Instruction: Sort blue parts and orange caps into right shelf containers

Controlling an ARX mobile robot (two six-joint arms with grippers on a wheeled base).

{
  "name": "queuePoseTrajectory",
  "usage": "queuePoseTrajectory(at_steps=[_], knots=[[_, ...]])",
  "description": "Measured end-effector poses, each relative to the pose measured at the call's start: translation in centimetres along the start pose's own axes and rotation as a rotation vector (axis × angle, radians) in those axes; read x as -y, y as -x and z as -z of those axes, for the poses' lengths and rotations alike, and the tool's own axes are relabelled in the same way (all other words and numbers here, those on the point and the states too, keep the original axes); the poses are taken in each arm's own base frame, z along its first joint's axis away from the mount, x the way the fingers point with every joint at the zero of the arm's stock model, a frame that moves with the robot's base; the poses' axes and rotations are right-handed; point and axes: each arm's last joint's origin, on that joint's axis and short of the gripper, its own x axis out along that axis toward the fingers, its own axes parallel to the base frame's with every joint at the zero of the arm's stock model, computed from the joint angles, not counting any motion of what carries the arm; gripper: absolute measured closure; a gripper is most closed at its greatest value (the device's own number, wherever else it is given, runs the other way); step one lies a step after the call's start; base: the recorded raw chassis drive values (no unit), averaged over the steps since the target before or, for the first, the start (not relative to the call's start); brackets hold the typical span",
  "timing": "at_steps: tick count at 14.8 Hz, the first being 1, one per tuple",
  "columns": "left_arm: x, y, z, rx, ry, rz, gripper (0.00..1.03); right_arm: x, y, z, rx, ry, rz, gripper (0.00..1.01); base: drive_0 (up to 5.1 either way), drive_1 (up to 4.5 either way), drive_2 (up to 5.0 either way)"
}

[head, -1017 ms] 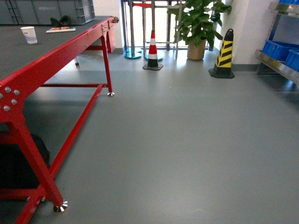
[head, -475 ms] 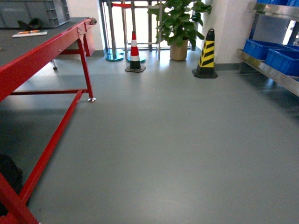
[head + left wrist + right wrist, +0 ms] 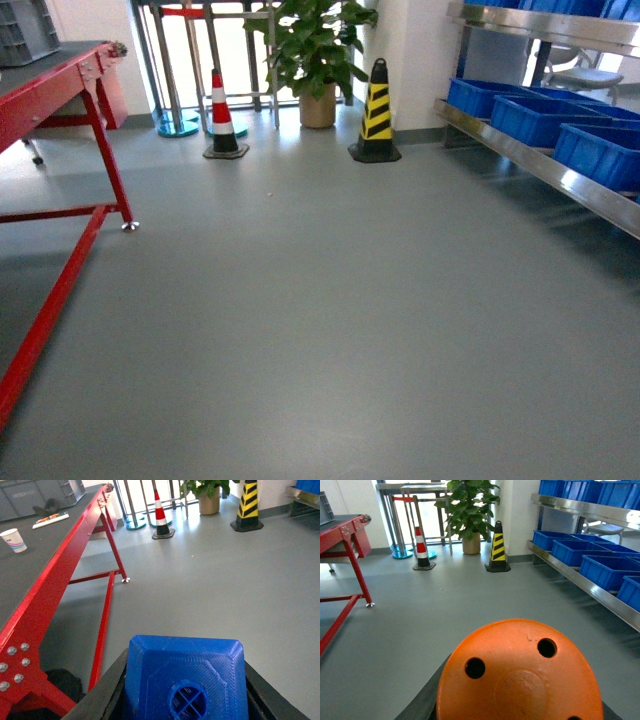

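Midway through, by the look of it: carrying done in part, dropping off not yet begun. Left claw (image 3: 185, 700) pinching a blue part (image 3: 186, 677), dark jaws flanking both its sides at the bottom of the left wrist view. Right claw (image 3: 520, 700) likewise pinching an orange cap (image 3: 520, 675), holed flat top facing the camera. Both pieces well apart from the right shelf (image 3: 545, 165), with open grey floor between. Blue containers (image 3: 540, 118) lined up on the steel rack along the right of the head view, more of them on its upper level in the right wrist view. Red-framed worktop (image 3: 45, 85) off to the left (paper cup (image 3: 13, 540) and a few bits on top in the left wrist view). Left to do: closing on the shelf, then releasing each piece into a crate. Hidden: fingertips of both claws, container interiors, the "4680" print, and neither arm visible in the head view.
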Motion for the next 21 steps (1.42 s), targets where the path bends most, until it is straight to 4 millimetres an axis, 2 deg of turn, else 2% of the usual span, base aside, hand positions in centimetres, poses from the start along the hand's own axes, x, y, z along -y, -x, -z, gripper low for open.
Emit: queuePoseTrajectory(at_steps=[21], knots=[[0.00,0.01,-0.01,0.001,0.000,0.000,0.58,0.00,0.00,0.00,0.000,0.000,0.000,0.58,-1.6,-1.56,-1.6]])
